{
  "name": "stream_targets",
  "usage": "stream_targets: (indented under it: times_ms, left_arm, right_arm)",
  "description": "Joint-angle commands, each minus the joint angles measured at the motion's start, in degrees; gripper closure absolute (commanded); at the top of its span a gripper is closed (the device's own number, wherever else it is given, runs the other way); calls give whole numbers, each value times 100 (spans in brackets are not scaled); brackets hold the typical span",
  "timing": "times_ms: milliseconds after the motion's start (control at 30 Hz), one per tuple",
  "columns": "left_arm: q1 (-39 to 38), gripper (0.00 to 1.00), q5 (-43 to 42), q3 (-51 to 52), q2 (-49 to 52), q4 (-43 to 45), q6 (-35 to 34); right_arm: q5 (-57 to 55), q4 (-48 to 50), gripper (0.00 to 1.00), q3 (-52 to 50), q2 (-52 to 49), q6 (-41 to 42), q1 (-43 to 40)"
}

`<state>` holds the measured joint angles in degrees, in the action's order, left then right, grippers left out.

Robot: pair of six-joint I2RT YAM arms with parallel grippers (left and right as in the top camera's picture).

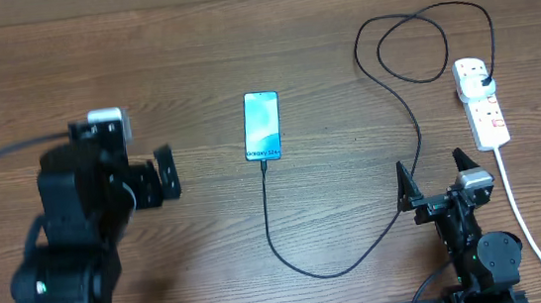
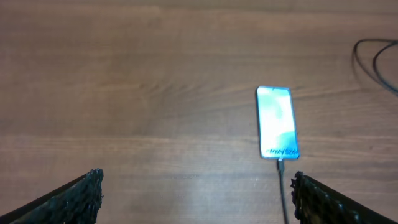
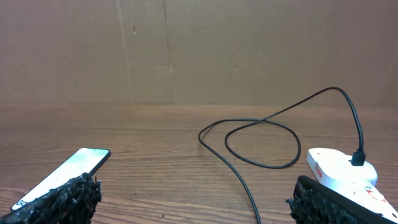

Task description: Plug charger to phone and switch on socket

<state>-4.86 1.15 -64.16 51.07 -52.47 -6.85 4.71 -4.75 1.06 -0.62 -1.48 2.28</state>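
The phone (image 1: 262, 125) lies flat mid-table with its light blue screen up; it also shows in the left wrist view (image 2: 277, 122) and the right wrist view (image 3: 68, 169). The black charger cable (image 1: 314, 268) has its tip at the phone's near end, curves across the table, loops at the back, and its plug sits in the white socket strip (image 1: 482, 103), also in the right wrist view (image 3: 341, 172). My left gripper (image 1: 165, 175) is open and empty, left of the phone. My right gripper (image 1: 436, 177) is open and empty, near the front, left of the strip's cord.
The strip's thick white cord (image 1: 521, 212) runs toward the front right edge. A cardboard wall (image 3: 199, 50) stands behind the table. The cable loop (image 1: 420, 48) lies at the back right.
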Motion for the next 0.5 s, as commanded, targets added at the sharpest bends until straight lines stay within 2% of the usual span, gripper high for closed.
stream_targets:
  times_ms: [0, 267, 467]
  left_arm:
    - [175, 0, 81, 597, -627, 24, 133]
    - [546, 0, 68, 1541, -2072, 87, 129]
    - [549, 0, 35, 1810, -2297, 90, 131]
  right_arm:
    - [4, 17, 0, -59, 46, -31, 24]
    - [4, 17, 0, -59, 46, -31, 24]
    - [4, 17, 0, -59, 46, -31, 24]
